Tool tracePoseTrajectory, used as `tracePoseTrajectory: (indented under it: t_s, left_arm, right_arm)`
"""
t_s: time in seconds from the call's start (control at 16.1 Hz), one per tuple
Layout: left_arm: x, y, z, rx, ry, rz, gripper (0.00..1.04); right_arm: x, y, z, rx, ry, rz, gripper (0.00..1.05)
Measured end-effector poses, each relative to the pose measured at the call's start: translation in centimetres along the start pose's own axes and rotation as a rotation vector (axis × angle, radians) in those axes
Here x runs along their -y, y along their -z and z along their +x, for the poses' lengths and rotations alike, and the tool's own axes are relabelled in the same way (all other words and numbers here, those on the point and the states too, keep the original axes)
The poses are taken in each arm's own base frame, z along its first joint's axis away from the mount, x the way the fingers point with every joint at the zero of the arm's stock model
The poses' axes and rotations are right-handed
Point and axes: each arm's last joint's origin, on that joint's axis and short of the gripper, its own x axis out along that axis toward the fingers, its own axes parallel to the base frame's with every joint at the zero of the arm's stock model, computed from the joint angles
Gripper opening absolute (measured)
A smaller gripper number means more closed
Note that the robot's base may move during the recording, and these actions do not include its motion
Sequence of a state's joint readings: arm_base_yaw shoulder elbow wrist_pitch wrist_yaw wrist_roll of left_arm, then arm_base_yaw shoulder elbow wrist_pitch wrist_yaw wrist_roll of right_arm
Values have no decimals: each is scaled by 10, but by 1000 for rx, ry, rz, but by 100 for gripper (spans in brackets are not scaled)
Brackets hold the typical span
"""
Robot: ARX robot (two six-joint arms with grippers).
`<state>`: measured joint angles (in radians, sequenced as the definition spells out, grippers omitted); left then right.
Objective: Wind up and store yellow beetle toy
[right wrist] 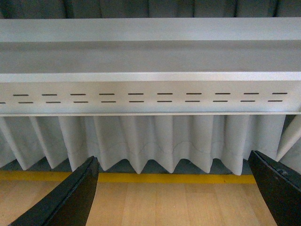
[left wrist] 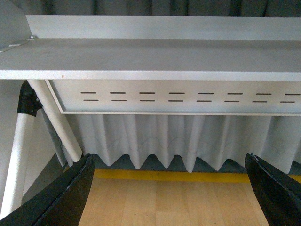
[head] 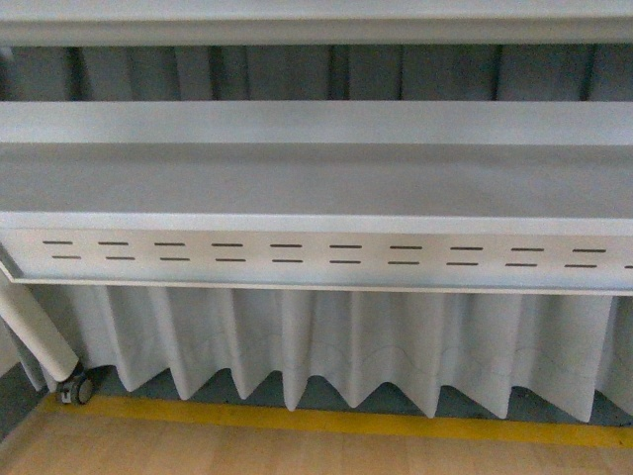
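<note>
1. Left gripper [left wrist: 168, 157]: is being held low and level over the floor [left wrist: 164, 202], aimed at the table front. Its black fingers [left wrist: 66, 197] are being shown at opposite edges of the wrist view, jaws spread wide, with nothing gripped.
2. Right gripper [right wrist: 173, 156]: is being held in a matching pose, level and facing the table. Its fingers [right wrist: 70, 197] are likewise set far apart, with nothing clasped.
3. Floor: pale wood, being crossed by a yellow stripe [head: 326, 421].
4. Curtain [head: 326, 346]: pleated, grey-white, being hung under the table, with its hem just above the stripe.
5. Leg [head: 35, 332]: slanted white tube at the left, being carried on a caster [head: 77, 388].
6. Slotted panel [head: 316, 255]: is being fronted with paired dark slits.
7. Tabletop [head: 316, 183]: grey, being backed by a raised ledge [head: 316, 121].
8. Toy: is not being shown in any view, so its place cannot be told.
</note>
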<state>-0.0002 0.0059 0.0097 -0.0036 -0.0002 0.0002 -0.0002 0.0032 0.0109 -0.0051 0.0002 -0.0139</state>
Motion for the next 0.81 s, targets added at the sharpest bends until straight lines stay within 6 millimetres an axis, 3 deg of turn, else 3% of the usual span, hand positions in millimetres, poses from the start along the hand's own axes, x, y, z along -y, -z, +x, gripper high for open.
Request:
tracePoseTrajectory:
  t_s: [0.81]
  left_arm:
    - [0,0,0,0,0,0,98]
  right_arm:
    - [0,0,0,0,0,0,98]
